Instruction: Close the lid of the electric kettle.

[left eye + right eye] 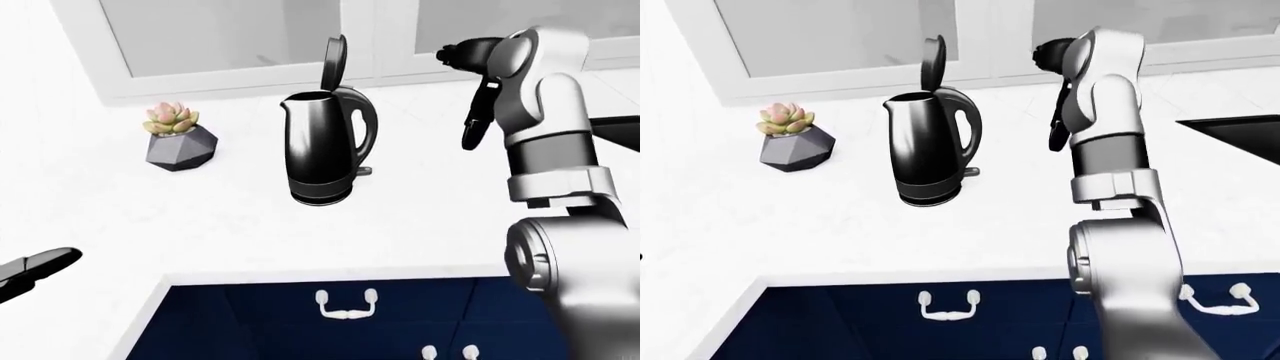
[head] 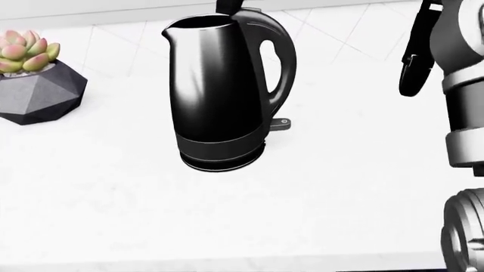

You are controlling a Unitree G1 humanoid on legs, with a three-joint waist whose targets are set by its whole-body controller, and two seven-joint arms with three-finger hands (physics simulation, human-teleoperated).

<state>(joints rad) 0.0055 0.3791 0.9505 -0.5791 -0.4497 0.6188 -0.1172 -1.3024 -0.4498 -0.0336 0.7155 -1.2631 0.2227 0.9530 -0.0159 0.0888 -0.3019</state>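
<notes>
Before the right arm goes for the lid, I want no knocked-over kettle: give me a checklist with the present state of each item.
1. Lid open and reachable: the black hinged lid stands upright above the glossy black electric kettle. Ok.
2. Kettle upright on its base on the white counter: ok.
3. Right robot hand raised to the right of the kettle, apart from it: ok.
4. Right robot hand finger pose: dark fingers hang down, open or shut cannot tell.
5. Succulent in the grey faceted pot stands well left of the kettle, out of the path: ok.
6. Left robot hand low at the left edge, away from the kettle: ok.
</notes>
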